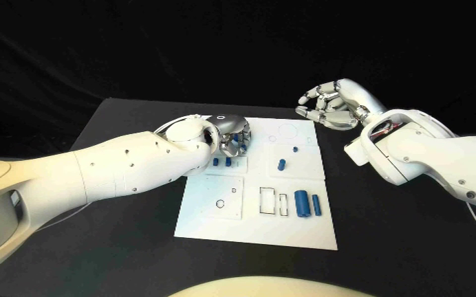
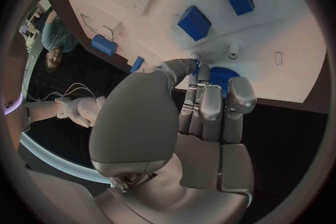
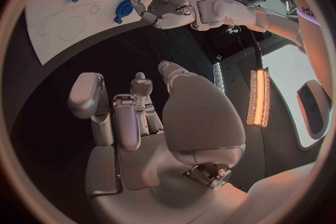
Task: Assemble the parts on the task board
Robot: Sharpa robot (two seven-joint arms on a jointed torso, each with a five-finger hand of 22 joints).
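Nearest me, two cylinders [image 1: 300, 204] lie on the board [image 1: 258, 232]. Further, my left hand [image 1: 230, 135] has a small blue part [image 2: 223, 75] at its fingertips over the board's far left; if it tilts, it could jam or slip free. Far right, my right hand [image 1: 332, 106] hovers, fingers [image 3: 126, 123] half-curled, holding nothing.

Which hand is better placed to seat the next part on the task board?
Left. The left hand is already over the task board, its fingertips at a small blue part. The right hand hovers off the board's far right corner, holding nothing.
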